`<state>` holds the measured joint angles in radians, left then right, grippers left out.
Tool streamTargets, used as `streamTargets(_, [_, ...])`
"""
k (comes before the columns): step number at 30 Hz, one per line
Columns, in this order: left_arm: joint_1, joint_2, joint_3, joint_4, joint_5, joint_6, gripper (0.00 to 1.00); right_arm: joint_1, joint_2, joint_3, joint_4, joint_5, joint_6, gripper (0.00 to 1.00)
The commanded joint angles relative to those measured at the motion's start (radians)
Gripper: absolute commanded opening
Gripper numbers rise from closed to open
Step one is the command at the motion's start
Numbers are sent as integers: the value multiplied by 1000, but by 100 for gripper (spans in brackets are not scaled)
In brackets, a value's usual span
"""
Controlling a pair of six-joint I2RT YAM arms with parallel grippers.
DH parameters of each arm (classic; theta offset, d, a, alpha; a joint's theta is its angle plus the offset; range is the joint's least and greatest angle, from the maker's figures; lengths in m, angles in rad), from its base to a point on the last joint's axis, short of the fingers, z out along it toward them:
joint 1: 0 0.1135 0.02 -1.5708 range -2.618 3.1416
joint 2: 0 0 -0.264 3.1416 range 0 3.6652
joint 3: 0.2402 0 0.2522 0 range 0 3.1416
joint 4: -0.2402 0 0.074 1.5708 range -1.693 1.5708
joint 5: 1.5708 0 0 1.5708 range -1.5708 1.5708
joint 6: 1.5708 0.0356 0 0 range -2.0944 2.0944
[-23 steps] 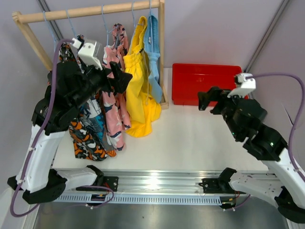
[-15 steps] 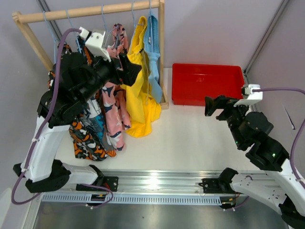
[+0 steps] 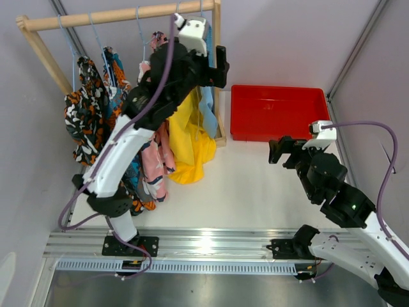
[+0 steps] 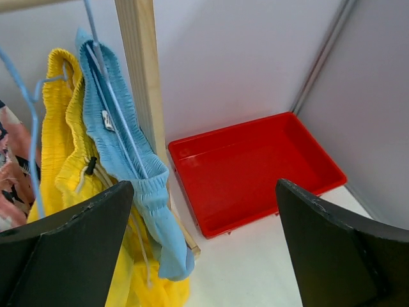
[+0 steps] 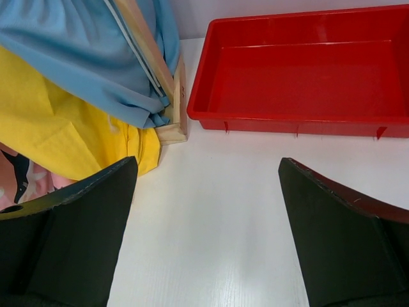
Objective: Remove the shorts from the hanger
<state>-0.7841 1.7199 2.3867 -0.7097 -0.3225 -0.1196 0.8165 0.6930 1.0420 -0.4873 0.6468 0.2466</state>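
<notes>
The left pincer (image 4: 204, 256), its fingers spread wide and holding nothing, hangs high by the right end of the wooden rail (image 3: 96, 19). From it, in its wrist view, the light blue shorts (image 4: 121, 160) hang at 10 o'clock against the rack's upright post (image 4: 144, 77). The yellow shorts (image 4: 64, 173) are pressed beside them toward 9 o'clock, and a red tray (image 4: 255, 166) lies at 3 o'clock.

This looks like the approach step: every pair seen is on the rail. The next move likely calls for swinging toward 10 o'clock, closing on the blue waistband and drawing it off its hanger.

The left arm stretches from 7 o'clock up to 12 in the top view. The right pincer (image 3: 279, 150), also apart and empty, waits over the surface (image 3: 255, 185) at 3 o'clock on a folded arm.
</notes>
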Motion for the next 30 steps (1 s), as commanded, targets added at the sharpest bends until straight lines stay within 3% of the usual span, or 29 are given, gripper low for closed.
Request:
streamTargets(1, [6, 70, 63, 78, -79, 35, 99, 4, -50, -25, -17, 21, 57, 99])
streamTargets(13, [111, 185, 98, 151, -125, -12, 97, 4, -136, -54, -148, 40, 99, 99])
streamTargets(30, [181, 302, 60, 207, -44, -58, 84, 4, -118, -49, -139, 50, 94, 100])
